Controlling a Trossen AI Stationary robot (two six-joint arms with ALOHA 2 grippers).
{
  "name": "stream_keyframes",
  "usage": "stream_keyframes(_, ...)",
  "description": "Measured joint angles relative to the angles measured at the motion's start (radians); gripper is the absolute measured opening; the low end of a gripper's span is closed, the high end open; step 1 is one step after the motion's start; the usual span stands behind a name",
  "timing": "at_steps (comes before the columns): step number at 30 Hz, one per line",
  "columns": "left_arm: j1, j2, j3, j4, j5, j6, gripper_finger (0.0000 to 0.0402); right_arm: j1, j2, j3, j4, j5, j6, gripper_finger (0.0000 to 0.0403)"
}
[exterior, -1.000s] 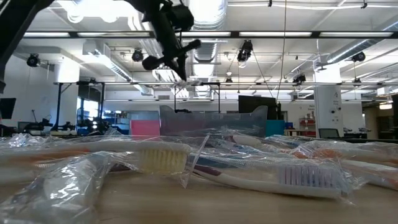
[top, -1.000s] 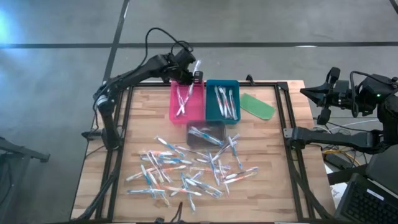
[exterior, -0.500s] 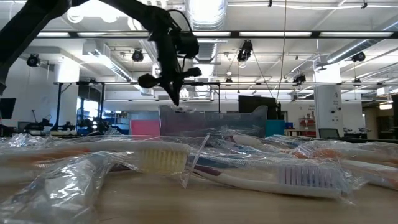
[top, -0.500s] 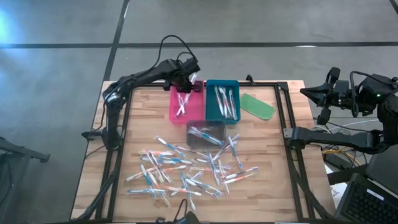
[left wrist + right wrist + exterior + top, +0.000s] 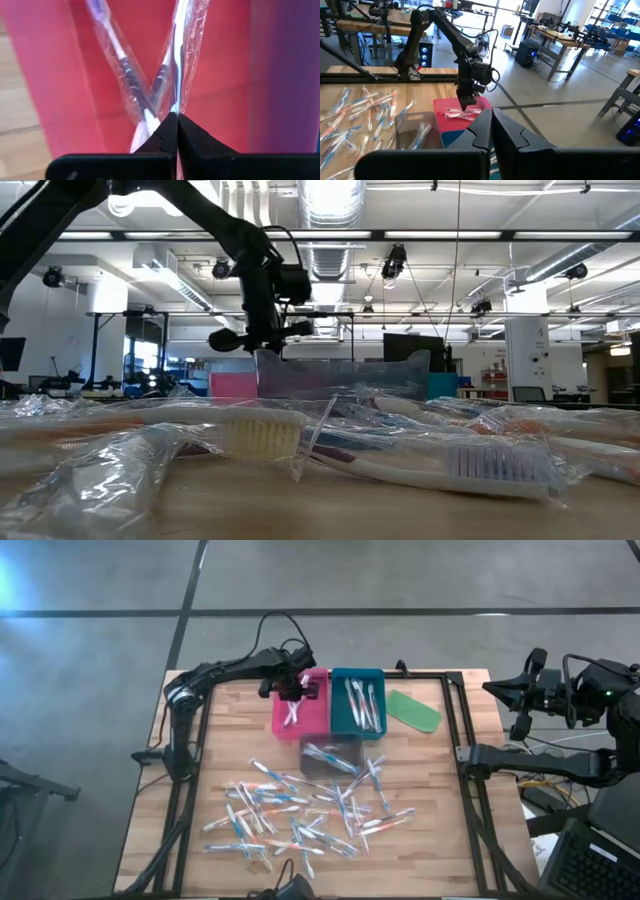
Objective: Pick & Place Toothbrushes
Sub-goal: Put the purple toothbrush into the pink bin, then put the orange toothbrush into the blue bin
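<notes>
My left gripper [image 5: 293, 692] reaches down into the pink tray [image 5: 318, 718] at the table's far side, shut on a wrapped toothbrush [image 5: 180, 50]. Two other wrapped toothbrushes lie on the pink tray's floor and cross each other. Many more toothbrushes [image 5: 300, 810] lie scattered over the table's near half. A few are in the teal tray [image 5: 340, 720] and the clear tray [image 5: 331, 745]. My right gripper [image 5: 491, 120] waits shut, off the table's right edge. My left gripper pinches one end of the wrapped toothbrush [image 5: 174, 107] between its two fingertips. The fingers come from above, pointing steeply down. The brush runs on from the fingertips along the pink tray, low over its floor, by the two crossed brushes there.
A flat green oblong piece [image 5: 413, 710] lies right of the teal tray. The clear tray stands just in front of the pink and teal ones. The toothbrush pile fills the table's middle and near part; bare wood shows along the left and right sides.
My left gripper has come down from above the far edge into the pink tray, tipping more steeply downward. The toothbrush it holds has gone down with it, from sticking up above the tray to lying low inside it.
</notes>
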Motion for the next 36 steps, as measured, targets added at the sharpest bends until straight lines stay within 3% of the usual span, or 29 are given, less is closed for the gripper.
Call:
stream_keyframes(9,0.014,0.0,-0.097,0.106,0.052,0.025,0.0008,0.0,0.0,0.0,0.0,0.0,0.0,0.0008)
stream_keyframes(22,0.016,-0.002,-0.092,0.1,0.054,0.047,0.0076,0.0,0.0,0.0,0.0,0.0,0.0,0.0008)
stream_keyframes(26,0.016,-0.002,-0.061,0.079,0.064,0.063,0.0098,0.0,0.0,0.0,0.0,0.0,0.0,0.0008)
stream_keyframes(36,0.016,-0.003,0.127,-0.091,0.258,0.14,0.0116,0.0,0.0,0.0,0.0,0.0,0.0,0.0008)
